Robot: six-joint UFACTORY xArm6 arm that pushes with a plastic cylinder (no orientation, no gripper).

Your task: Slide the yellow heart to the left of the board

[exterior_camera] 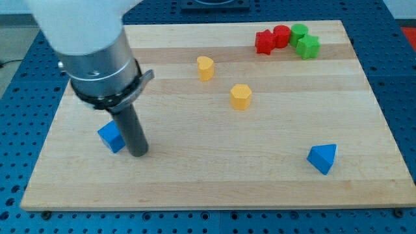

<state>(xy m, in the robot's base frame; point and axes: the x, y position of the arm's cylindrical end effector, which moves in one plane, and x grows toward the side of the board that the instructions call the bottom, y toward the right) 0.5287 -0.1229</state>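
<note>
The yellow heart (205, 67) sits on the wooden board (214, 175) a little left of centre, near the view's top. A yellow hexagon block (240, 97) lies to its lower right. My tip (138, 153) rests on the board at the lower left, right beside a blue cube (112, 136) on its left side. The tip is well below and to the left of the yellow heart, not touching it.
A red star (264, 42), a red cylinder (281, 35), a green cylinder (299, 33) and a green star (309, 47) cluster at the top right. A blue triangle (323, 158) lies at the lower right. The arm's grey body (97, 52) covers the top left.
</note>
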